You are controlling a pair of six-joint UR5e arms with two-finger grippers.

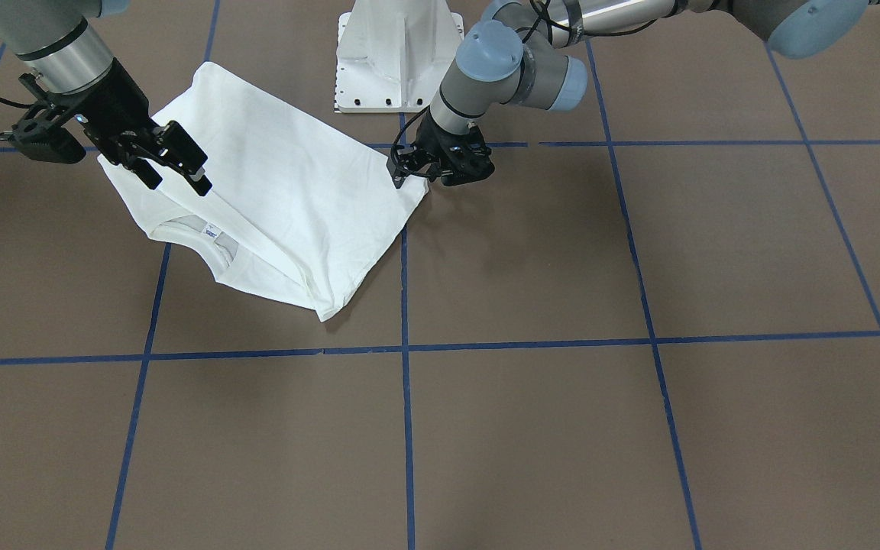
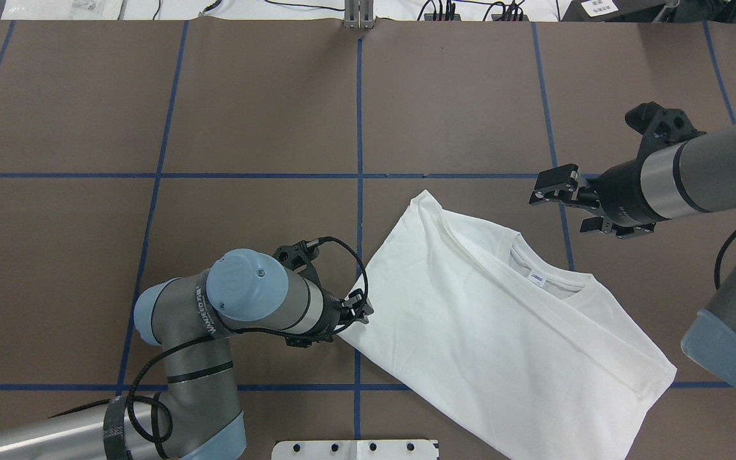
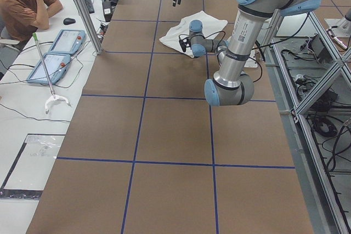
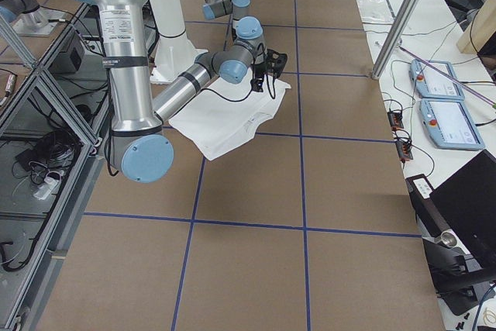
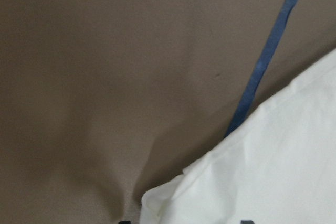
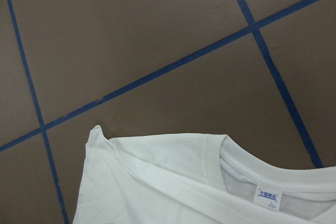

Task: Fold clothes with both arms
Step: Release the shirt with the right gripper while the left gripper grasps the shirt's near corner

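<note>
The clothes are one white shirt [image 2: 489, 319] lying folded and flat on the brown table, its ribbed collar and small blue-white tag [image 2: 537, 277] facing up. Printed text shows on the tag. My left gripper [image 2: 356, 312] is low at the shirt's corner nearest the left arm. In the left wrist view that corner [image 5: 278, 171] lies between two widely spaced fingertips, so the gripper is open. My right gripper [image 2: 563, 207] hovers open and empty above the table, just beyond the collar side. The right wrist view looks down on the collar and tag [image 6: 268, 196].
Blue tape lines divide the brown table [image 2: 214, 128] into squares. The white pedestal base [image 1: 398, 57] stands close behind the shirt. In the exterior left view a seated person [image 3: 24, 4] and two pendants [image 3: 60, 50] are at a side desk.
</note>
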